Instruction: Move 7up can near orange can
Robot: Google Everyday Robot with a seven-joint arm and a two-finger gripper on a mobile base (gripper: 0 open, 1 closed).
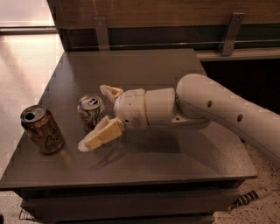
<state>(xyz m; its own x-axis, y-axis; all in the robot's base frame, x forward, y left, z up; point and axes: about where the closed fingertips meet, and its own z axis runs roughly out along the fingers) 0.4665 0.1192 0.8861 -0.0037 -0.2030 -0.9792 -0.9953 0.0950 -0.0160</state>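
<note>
The gripper (92,118), a cream-coloured two-finger tool on the end of a thick white robot arm (227,109), reached in from the right and hovered low over the front left part of a dark grey-brown square table (175,65). Its two fingers were spread wide apart. The far finger (110,92) pointed to the back of the table. The near finger (101,134) angled down towards the front edge, with its tip well above the tabletop.

Between those spread fingers stood the 7up can (91,111), a white and silver soda can with green markings and a silver top. It was upright on the table. The near finger lay just beside its right side, and whether it touched the can could not be told. The far finger was apart from the can.

The orange can (42,129), an orange-gold metallic soda can with a pale logo patch on its side and an opened silver top, stood upright near the table's left edge. It was to the left of the 7up can and a little nearer the front, and a strip of bare tabletop lay between them.

Behind the table ran a dark wooden wall (166,13) with two grey metal brackets (231,33). A pale floor (22,65) showed at the left, and a striped cable (249,199) lay on the ground at the lower right.
</note>
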